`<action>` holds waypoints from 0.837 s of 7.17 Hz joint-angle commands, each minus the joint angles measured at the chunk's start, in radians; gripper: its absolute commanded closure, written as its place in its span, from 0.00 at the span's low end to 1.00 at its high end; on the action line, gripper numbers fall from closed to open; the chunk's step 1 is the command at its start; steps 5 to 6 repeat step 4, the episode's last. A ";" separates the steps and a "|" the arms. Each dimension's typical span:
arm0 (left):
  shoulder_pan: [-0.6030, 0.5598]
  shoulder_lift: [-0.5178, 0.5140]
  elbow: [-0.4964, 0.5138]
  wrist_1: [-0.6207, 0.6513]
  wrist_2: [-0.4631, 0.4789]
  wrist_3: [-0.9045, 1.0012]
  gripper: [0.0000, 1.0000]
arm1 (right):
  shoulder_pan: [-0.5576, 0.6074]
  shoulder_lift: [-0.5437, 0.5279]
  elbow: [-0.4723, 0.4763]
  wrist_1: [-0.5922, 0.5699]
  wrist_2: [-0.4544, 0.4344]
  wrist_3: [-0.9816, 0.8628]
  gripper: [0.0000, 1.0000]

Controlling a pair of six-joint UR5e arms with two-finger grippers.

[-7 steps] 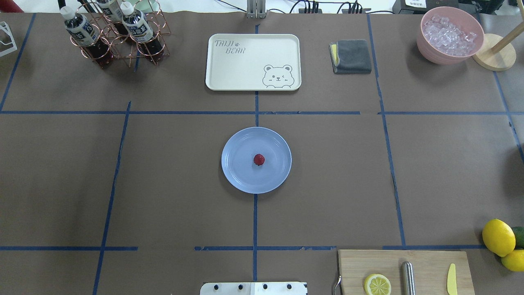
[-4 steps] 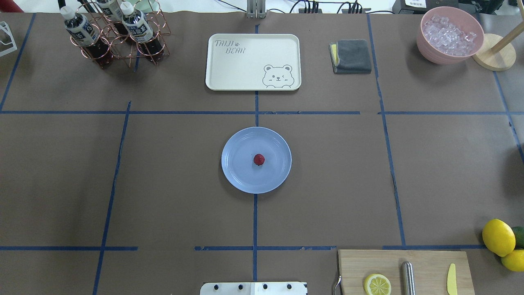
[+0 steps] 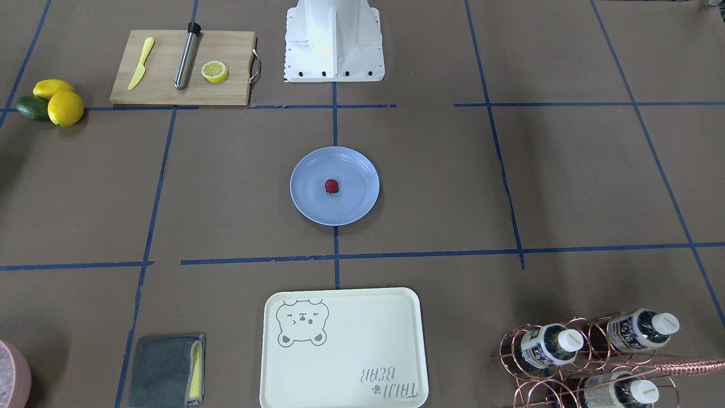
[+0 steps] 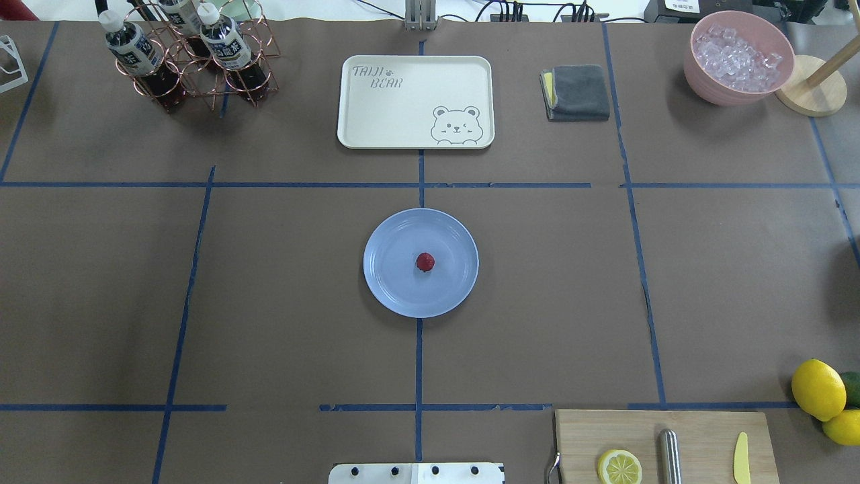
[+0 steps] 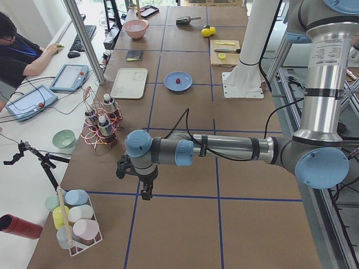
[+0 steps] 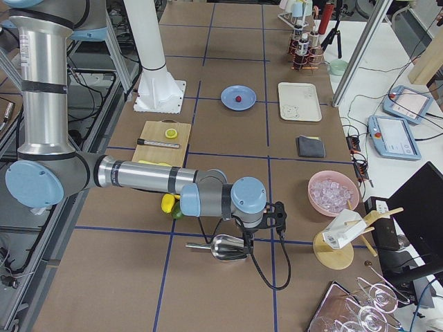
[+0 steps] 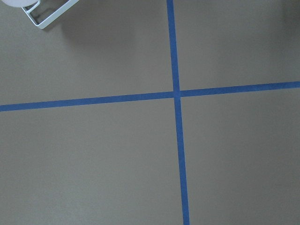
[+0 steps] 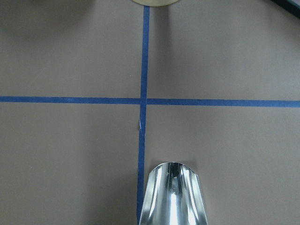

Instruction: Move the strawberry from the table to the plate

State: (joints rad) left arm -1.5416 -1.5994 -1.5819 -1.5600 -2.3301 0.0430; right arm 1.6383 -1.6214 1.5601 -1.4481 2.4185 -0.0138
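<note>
Brown table (image 4: pixel 269 302) unchanged, strawberry (image 4: pixel 424 261) still centred on plate (image 4: pixel 390 286), left pincer (image 5: pixel 146 192), right pincer (image 6: pixel 248 238), opening cannot be told

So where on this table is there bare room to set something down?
Both brown stretches beside the plate are bare: one bordered by the bottle rack, one between the grey cloth and the cutting board. The far edge is crowded: rack, tray, cloth, ice bowl. Lemons crowd the board's corner.
</note>
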 commanded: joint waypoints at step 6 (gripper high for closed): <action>0.002 -0.005 0.002 0.000 -0.002 0.000 0.00 | 0.000 -0.006 0.002 0.005 0.005 0.000 0.00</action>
